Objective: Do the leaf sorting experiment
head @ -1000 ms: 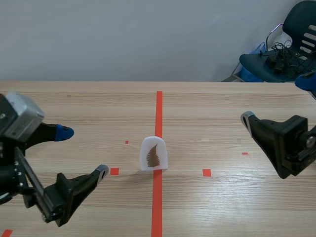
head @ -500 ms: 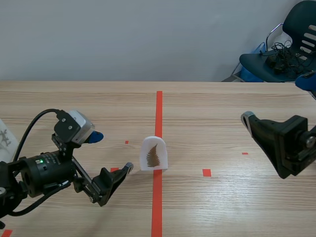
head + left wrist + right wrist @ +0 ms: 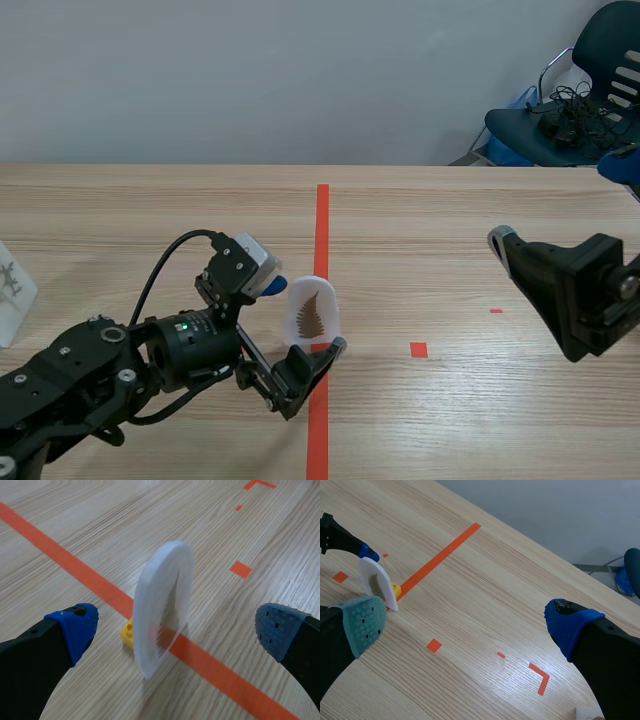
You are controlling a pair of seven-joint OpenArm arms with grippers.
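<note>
1. The white arched card (image 3: 311, 312) has a brown fern leaf on it; it stands up on the red tape line.
2. The left gripper (image 3: 305, 318) has its fingers wide apart, one on each side of the card, not touching it.
3. The wrist views show a small yellow block (image 3: 127, 632) at the card's foot; the scene view hides it.
4. The right gripper (image 3: 467, 625) is well away from the card; its fingers are wide apart too.

A white, arch-topped card (image 3: 311, 312) printed with a brown fern leaf (image 3: 375, 585) stands upright in a small yellow base (image 3: 127, 632) on the desk's (image 3: 450, 220) orange-red centre line. Another white card (image 3: 12, 292) stands far left.
</note>
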